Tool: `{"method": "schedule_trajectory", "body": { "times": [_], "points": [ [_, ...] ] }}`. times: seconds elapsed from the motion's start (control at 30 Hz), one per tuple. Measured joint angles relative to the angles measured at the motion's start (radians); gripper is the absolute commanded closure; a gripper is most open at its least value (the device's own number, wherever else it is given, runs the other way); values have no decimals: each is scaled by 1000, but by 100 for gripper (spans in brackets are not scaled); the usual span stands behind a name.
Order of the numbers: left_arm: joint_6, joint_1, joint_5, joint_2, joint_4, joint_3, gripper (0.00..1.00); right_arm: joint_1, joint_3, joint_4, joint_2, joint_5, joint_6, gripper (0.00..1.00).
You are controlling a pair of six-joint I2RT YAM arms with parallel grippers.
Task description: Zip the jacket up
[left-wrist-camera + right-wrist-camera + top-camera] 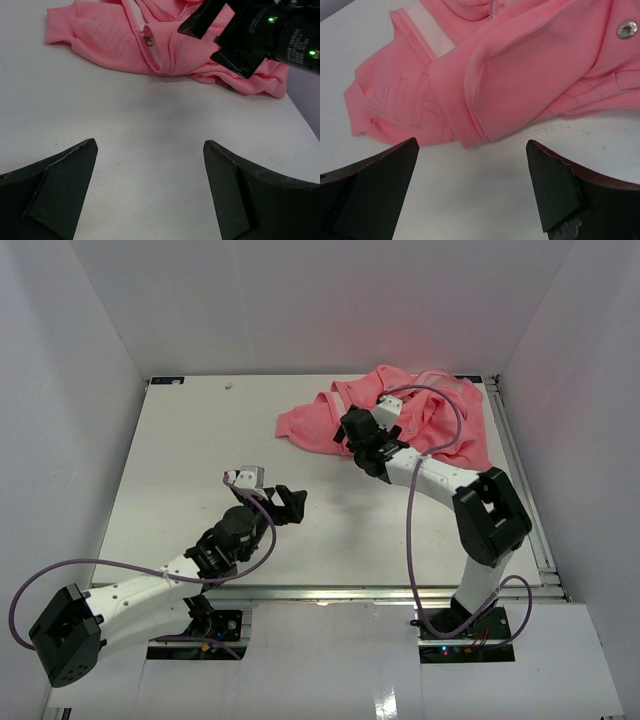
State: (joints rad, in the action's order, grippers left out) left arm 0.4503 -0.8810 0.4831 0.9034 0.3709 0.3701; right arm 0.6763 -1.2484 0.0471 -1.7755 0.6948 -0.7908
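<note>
The salmon-pink jacket [455, 430] lies crumpled at the back right of the table. In the left wrist view the jacket [110, 45] shows embossed lettering and a small metal ring [149, 42] on its front edge. My right gripper [352, 440] hovers over the jacket's near left edge, open, with only bare table between its fingers. In the right wrist view, the jacket [530, 65] lies just beyond that gripper [472, 147], with a pale band [432, 37] and a silver snap [626, 29]. My left gripper [293, 505] stands open over the table's middle, well short of the jacket, and is empty [150, 150].
The white table [200, 460] is boxed in by white walls at the left, back and right. A metal rail [520, 480] runs along the right edge. Purple cables loop off both arms. In the left wrist view the right arm's black wrist [260, 30] hangs over the jacket.
</note>
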Motion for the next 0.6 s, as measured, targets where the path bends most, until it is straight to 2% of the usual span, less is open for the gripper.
{"method": "schedule_trajectory", "body": {
  "times": [0.17,0.3,0.33,0.43,0.47,0.53,0.6],
  "points": [
    [15,0,-1,-25,15,-19,2,-42,-146,14,-159,-23,-27,1],
    [19,0,-10,-28,31,-33,2,-83,-230,13,-251,-41,-2,35],
    [19,0,-13,-28,33,-35,2,-92,-244,12,-269,-48,7,39],
    [19,0,-22,-21,35,-36,2,-112,-215,6,-274,-67,33,59],
    [19,0,-24,-17,34,-36,2,-115,-177,-18,-259,-78,50,61],
    [18,0,-28,-9,34,-36,2,-114,-72,-44,-206,-95,87,72],
    [19,0,-31,-7,34,-36,2,-112,29,-66,-145,-95,122,75]
  ]
}}
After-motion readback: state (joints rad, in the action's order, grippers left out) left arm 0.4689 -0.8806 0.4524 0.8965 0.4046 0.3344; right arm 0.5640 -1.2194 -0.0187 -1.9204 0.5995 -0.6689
